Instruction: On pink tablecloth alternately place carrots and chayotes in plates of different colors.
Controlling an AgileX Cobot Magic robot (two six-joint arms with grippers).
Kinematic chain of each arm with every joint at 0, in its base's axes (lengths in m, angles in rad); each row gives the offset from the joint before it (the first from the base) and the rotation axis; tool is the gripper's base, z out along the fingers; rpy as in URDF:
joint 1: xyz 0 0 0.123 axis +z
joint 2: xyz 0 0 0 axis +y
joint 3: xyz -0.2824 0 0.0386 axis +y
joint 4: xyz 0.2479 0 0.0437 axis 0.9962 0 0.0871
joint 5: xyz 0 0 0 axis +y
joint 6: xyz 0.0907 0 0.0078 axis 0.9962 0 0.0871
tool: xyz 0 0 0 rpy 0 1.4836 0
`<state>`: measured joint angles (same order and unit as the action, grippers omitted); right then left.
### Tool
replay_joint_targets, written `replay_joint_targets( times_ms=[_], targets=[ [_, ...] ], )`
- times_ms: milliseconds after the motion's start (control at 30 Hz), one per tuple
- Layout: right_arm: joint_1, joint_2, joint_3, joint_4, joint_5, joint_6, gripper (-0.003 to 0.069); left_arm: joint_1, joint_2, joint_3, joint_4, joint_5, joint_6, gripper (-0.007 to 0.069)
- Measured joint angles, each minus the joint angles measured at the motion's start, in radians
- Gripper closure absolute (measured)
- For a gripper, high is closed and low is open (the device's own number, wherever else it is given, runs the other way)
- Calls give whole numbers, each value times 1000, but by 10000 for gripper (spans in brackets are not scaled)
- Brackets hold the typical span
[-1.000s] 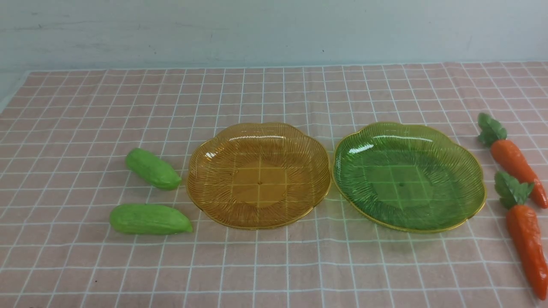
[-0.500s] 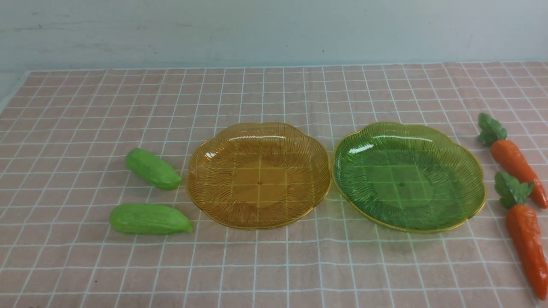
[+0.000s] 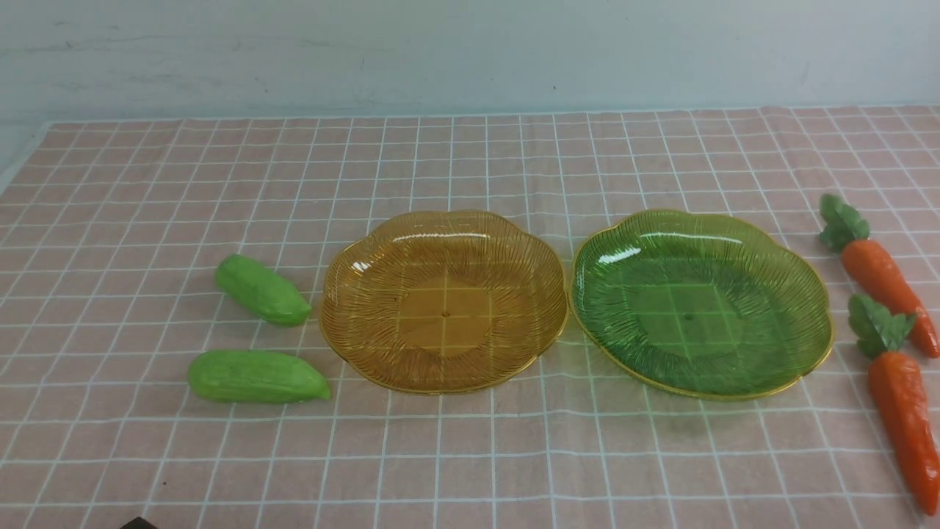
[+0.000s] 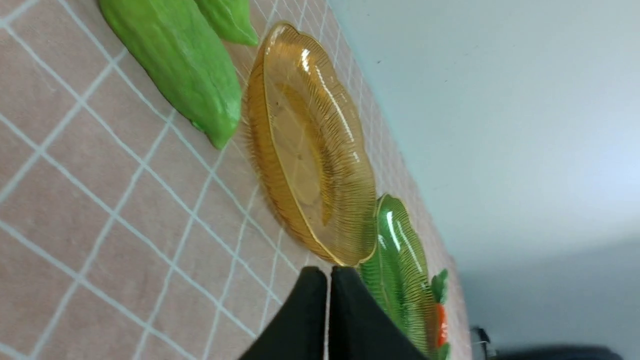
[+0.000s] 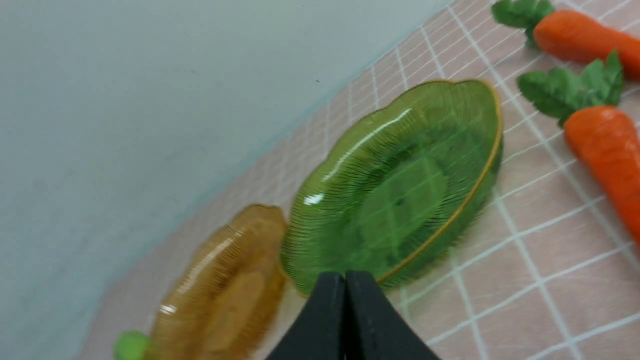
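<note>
I see the pink tablecloth [image 3: 470, 455] spread over the desk, with white lines making squares on it. Two plates sit side by side in the middle, and their rims look like they just touch. The amber plate [image 3: 445, 301] is on the left and the green plate [image 3: 698, 305] is on the right. Two green chayotes lie on the cloth to the left of the amber plate. The far chayote [image 3: 262, 289] lies at a slant, and its end is just beside the plate's rim. The near chayote [image 3: 257, 376] lies almost flat across, with its pointy end close to the rim. Two carrots lie on the cloth to the right of the green plate, with their leafy tops pointing away from me. The far carrot [image 3: 881, 275] is just beside the near carrot [image 3: 903, 419], which runs down to the near right corner. My left tool [image 4: 327, 272] has its two black tips pressed together with nothing in them, at the near edge on the left, well short of the amber plate. My right tool [image 5: 345, 280] is pressed together too, holding nothing, well away from the green plate.
</note>
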<state>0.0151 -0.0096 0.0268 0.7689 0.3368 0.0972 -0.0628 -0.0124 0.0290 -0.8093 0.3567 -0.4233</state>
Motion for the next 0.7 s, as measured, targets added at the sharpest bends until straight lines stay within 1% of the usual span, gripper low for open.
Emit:
replay_joint_targets(
  times_ms=[33,67,133,200,267,333,433,500,533,600,633,700],
  targets=[
    [0,0,0,48,-22,3,674,0,0,0,-13,-1,0,628],
    [0,0,0,62,-27,3,674,0,0,0,-17,-1,0,628],
    [0,0,0,70,-38,1,674,0,0,0,-20,-2,0,628],
    [0,0,0,71,-53,-51,674,0,0,0,-66,-28,6,628],
    [0,0,-25,66,-27,-97,674,0,0,-24,-109,-17,46,628],
    [0,4,-80,46,-8,-137,673,0,1,-93,-124,21,117,628],
    [0,158,-287,-126,57,-161,673,0,93,-255,-97,137,254,628],
    [0,289,-404,-254,171,-114,671,0,208,-340,-38,223,348,628],
    [0,400,-473,-352,265,-60,671,0,257,-361,-12,255,371,628],
    [0,538,-559,-498,393,33,670,0,358,-409,35,316,408,628],
    [0,631,-609,-612,462,106,669,0,410,-427,53,348,414,628],
    [0,752,-667,-746,526,193,664,0,521,-459,79,391,423,627]
  ],
)
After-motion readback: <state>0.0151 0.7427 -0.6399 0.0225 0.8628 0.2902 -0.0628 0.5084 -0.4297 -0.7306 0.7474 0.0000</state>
